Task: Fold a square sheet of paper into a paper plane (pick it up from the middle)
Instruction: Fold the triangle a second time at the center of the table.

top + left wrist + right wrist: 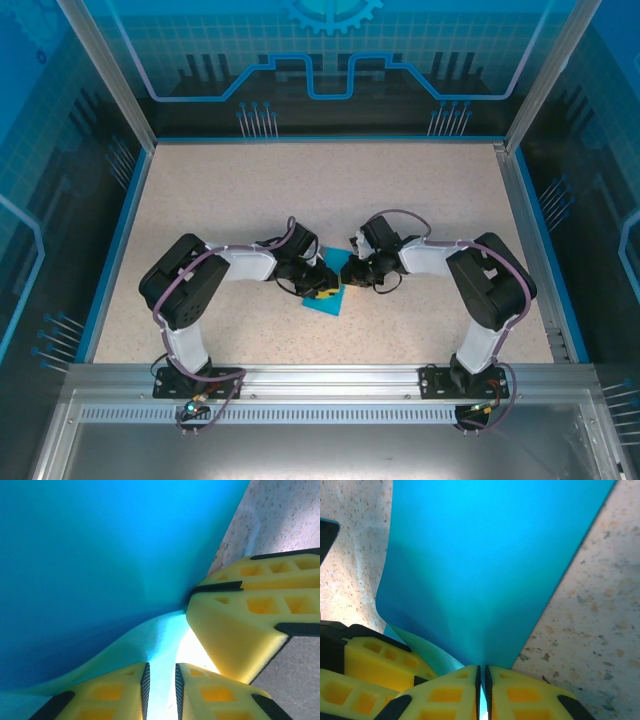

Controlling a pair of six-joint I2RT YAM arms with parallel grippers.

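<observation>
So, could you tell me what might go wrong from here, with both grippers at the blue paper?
The right gripper pinches the square sheet of paper, with the left gripper part open close by, so pulling away could tear it. The sheet bows in a loose curve next to the pinch instead of lying flat, so a crease might set crooked. The two sets of yellow fingers sit very close and might bump.

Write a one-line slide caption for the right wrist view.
Right gripper pinches the blue sheet of paper over the speckled table, the left gripper's fingers close beside it.
</observation>
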